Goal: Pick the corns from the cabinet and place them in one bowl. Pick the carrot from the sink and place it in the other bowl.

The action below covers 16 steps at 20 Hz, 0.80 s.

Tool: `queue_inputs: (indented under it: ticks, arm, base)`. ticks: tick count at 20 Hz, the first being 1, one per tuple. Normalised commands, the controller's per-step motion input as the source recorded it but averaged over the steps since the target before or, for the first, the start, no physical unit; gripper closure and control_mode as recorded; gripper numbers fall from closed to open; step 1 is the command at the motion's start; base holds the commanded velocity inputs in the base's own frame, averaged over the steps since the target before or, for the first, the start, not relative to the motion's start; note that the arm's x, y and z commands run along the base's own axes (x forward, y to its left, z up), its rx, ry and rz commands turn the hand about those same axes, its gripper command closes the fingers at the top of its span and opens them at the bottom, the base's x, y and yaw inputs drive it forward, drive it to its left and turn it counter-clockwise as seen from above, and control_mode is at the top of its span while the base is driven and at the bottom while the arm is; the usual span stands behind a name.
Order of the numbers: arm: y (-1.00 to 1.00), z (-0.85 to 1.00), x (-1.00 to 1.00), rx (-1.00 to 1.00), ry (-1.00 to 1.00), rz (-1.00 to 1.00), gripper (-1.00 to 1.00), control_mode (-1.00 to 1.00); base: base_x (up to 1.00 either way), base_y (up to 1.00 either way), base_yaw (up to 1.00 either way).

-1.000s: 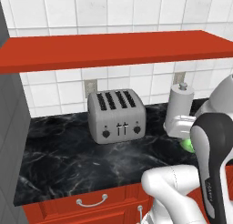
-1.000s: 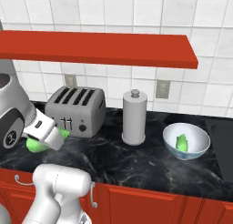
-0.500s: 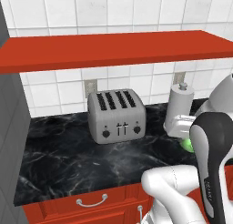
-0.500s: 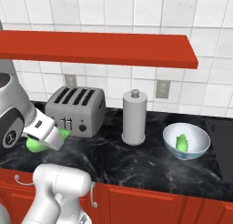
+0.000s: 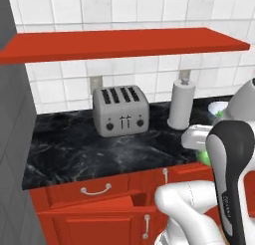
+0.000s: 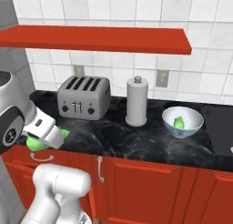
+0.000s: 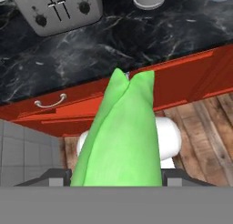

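Over the counter's front edge, the gripper clamps a green corn, its fingertips showing on either side of it. Another corn sits in the glassy bowl.

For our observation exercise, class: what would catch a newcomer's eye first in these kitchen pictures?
The bright green corn, clamped in the claw out in front of the counter's edge. Next, the long red cabinet board above the silver toaster, and the pale bowl right of the paper-towel roll, a second corn inside.
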Motion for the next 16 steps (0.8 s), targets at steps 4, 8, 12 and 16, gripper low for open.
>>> queue_inputs:
  ticks: [4, 8, 12, 16]
  arm:
    - [0.0, 0.0, 0.0, 0.0, 0.0, 0.0, 1.0, 1.0]
    - [0.0, 0.0, 0.0, 0.0, 0.0, 0.0, 1.0, 1.0]
    - [0.0, 0.0, 0.0, 0.0, 0.0, 0.0, 1.0, 1.0]
    - [0.0, 0.0, 0.0, 0.0, 0.0, 0.0, 1.0, 1.0]
  base:
    - [-0.13, -0.94, 0.0]
    - [0.0, -1.0, 0.02]
    - [0.04, -1.0, 0.01]
    - [0.36, -0.97, 0.01]
